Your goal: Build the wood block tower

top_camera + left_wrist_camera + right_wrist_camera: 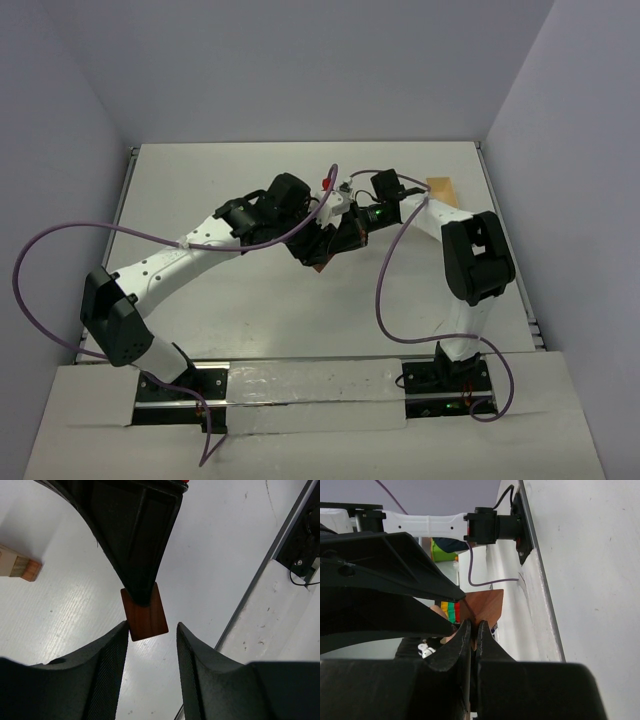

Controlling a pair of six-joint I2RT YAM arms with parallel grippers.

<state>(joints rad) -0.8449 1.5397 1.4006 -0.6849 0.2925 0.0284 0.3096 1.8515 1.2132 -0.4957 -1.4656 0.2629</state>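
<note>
1. Left gripper [152, 630] fingers are standing spread, flanking a reddish-brown wood block [146, 620] above the table [225, 555].
2. Right gripper [473, 626] is pinching that block's edge.
3. I am judging this a handover; next, I am closing the left fingers squarely before the right lets go.

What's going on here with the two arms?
Both arms meet above the table. The right gripper pinches a reddish-brown block, and the left gripper is open with its jaws flanking the block's near end, which looks like a handover. More wood blocks lie on the table to one side.
</note>
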